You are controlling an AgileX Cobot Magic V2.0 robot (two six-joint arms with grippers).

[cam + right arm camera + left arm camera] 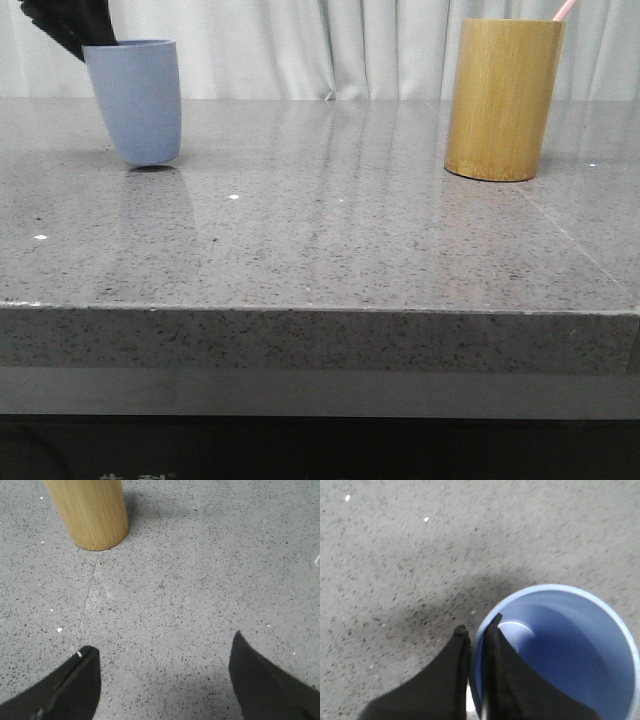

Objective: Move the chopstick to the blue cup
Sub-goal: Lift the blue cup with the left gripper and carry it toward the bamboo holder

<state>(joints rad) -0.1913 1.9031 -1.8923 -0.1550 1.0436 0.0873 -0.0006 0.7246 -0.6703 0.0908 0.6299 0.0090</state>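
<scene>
Two cups stood well apart: left gripper (476,630) pinched the tilted blue cup's (137,98) rim at far left; chopstick (565,9) poked from the bamboo cylinder (502,98) far right; right gripper (165,652) gaped wide, empty, above the grey table (330,240).

Surface: grey speckled stone tabletop (330,230), polished, fills the middle band of the front view. Dark flecks throughout, a few small white chips at left centre. A thin seam line runs diagonally across the right side of the frame. Front edge of the slab is thick, same speckled stone, lower third of the frame; below it a plain grey band, then a dark strip at the very bottom.

Backdrop: pale white curtain (330,45) with vertical folds, across the top of the frame.

Light: soft, even. Faint vertical reflections on the stone at centre.
</scene>
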